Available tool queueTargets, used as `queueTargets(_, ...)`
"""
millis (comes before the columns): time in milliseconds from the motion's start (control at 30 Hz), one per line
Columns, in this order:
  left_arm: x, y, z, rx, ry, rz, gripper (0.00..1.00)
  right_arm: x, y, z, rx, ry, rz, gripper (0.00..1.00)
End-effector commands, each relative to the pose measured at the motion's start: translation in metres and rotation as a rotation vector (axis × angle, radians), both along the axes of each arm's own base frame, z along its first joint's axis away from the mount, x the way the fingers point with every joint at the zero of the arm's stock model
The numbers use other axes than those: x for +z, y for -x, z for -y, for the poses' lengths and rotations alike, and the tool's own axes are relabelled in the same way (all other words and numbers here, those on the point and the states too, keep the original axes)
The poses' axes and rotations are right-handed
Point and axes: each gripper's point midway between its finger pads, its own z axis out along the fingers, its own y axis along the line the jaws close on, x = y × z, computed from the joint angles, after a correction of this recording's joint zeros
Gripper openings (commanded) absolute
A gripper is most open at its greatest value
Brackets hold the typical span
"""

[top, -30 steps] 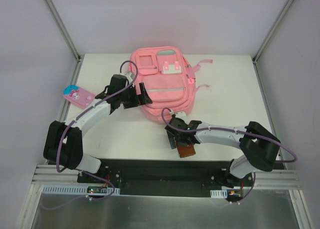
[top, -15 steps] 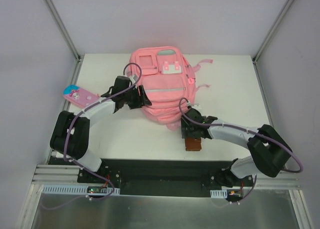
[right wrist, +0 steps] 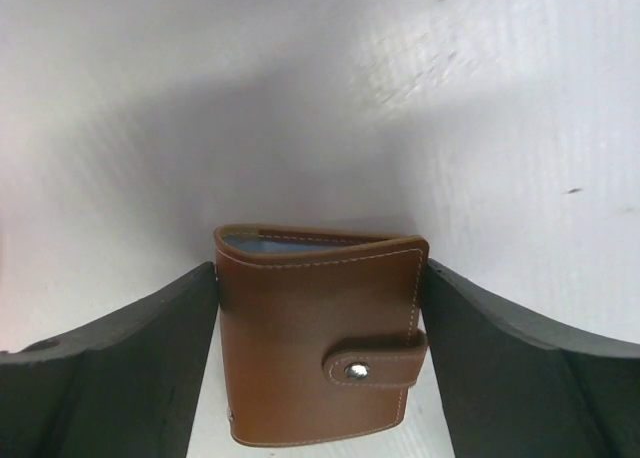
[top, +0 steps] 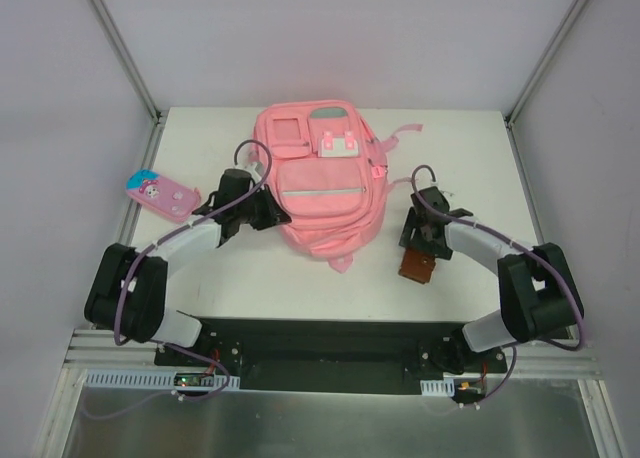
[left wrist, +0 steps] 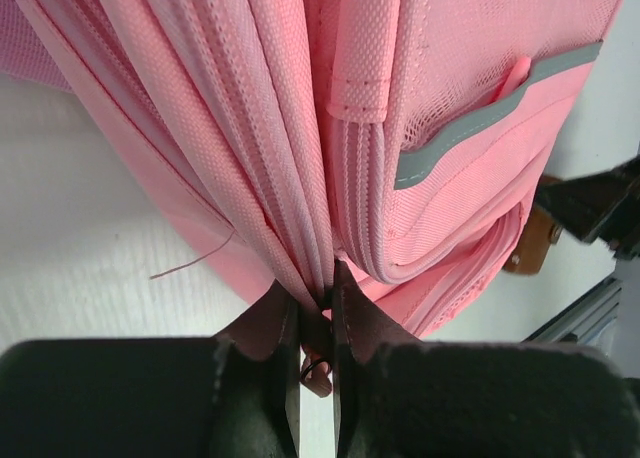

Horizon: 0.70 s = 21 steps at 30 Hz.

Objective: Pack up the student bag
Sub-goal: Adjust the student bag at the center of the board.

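Packing is just starting: the student bag [top: 318, 193], pink woven fabric w/ a grey reflective strip [left wrist: 480, 128], is lying on the counter [top: 470, 163] toward 12 o'clock. Left gripper [left wrist: 315, 323] is pinching its 9 o'clock edge, prob. a zip pull [left wrist: 316, 374]. Right gripper [right wrist: 320, 278] at 3 o'clock has its open jaws around a smooth brown stitched wallet [right wrist: 310, 328], not yet in.
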Motion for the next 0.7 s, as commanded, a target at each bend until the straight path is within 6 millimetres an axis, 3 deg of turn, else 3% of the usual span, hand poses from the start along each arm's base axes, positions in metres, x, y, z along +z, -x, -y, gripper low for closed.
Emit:
queueTargets(0, -0.004, 0.038, -0.023, 0.012, -0.069, -0.027, 0.0, 0.018, -0.022, 0.011, -0.016, -0.017, 0.016, 0.86)
queueTargets(67, -0.003, 0.049, -0.027, 0.025, -0.065, -0.029, 0.0, 0.03, -0.032, 0.008, 0.012, -0.026, 0.04, 0.97)
queueTargets(100, 0.007, 0.053, -0.028, 0.023, -0.048, -0.004, 0.0, 0.036, -0.036, 0.006, 0.023, -0.029, 0.055, 0.99)
queueTargets(200, 0.022, 0.059, -0.03, 0.013, -0.043, 0.039, 0.03, 0.064, -0.047, -0.007, 0.066, -0.087, 0.119, 0.97)
queueTargets(267, 0.034, 0.056, -0.034, 0.028, -0.058, 0.072, 0.21, 0.08, -0.051, -0.02, 0.1, -0.156, 0.156, 0.97)
queueTargets(333, 0.043, 0.057, -0.037, 0.021, -0.073, 0.108, 0.19, 0.102, -0.055, -0.035, 0.134, -0.242, 0.222, 0.97)
queueTargets(367, 0.049, 0.056, -0.038, 0.022, -0.076, 0.117, 0.24, 0.108, -0.056, -0.041, 0.142, -0.281, 0.242, 0.97)
queueTargets(400, 0.051, 0.056, -0.039, 0.02, -0.083, 0.121, 0.37, 0.118, -0.054, -0.05, 0.159, -0.336, 0.271, 0.97)
queueTargets(467, 0.057, 0.057, -0.04, 0.013, -0.092, 0.119, 0.43, 0.124, -0.055, -0.067, 0.183, -0.44, 0.306, 0.98)
queueTargets(500, 0.061, 0.057, -0.04, 0.013, -0.094, 0.131, 0.58, 0.128, -0.053, -0.074, 0.201, -0.48, 0.315, 0.99)
queueTargets(567, 0.072, 0.058, -0.044, 0.028, -0.104, 0.143, 0.68, 0.13, -0.055, -0.079, 0.217, -0.509, 0.333, 0.96)
queueTargets(600, 0.076, 0.058, -0.045, 0.034, -0.104, 0.156, 0.78, 0.128, -0.056, -0.082, 0.219, -0.524, 0.326, 0.95)
queueTargets(667, 0.087, 0.059, -0.046, 0.044, -0.088, 0.18, 0.85, 0.13, -0.059, -0.086, 0.236, -0.539, 0.331, 0.93)
